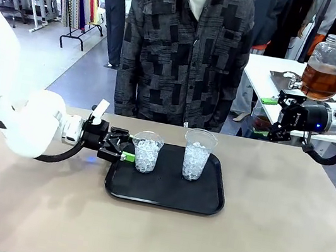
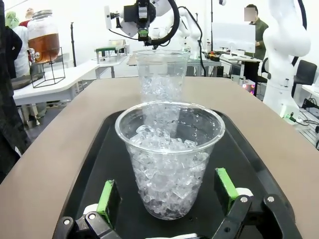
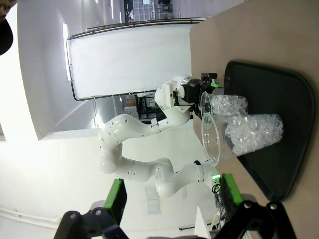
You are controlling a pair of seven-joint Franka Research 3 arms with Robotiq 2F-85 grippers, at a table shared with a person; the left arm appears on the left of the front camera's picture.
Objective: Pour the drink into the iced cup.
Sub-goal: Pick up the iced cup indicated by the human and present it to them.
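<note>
The left fingers point(image 2: 107, 196) stand wide around the tray's point(image 1: 163, 197) left cup point(image 1: 146, 151); the right fingers point(image 1: 269, 101) hang wide beyond the tray. Next, likely closing gently on the cup, then reaching the drink point(image 1: 321, 79).

A clear plastic cup point(image 2: 169, 159) of ice cubes stands upright between the left fingers point(image 2: 225, 189), touching neither. Amber-brown drink point(image 1: 324, 79) half-fills a lidded glass jar point(image 1: 334, 47) beyond the right fingers point(image 1: 268, 101).

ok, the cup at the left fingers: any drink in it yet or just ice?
Just ice. The cup stands upright on the tray, holding clear ice, no amber liquid; the left fingers stand open either side, not touching.
</note>
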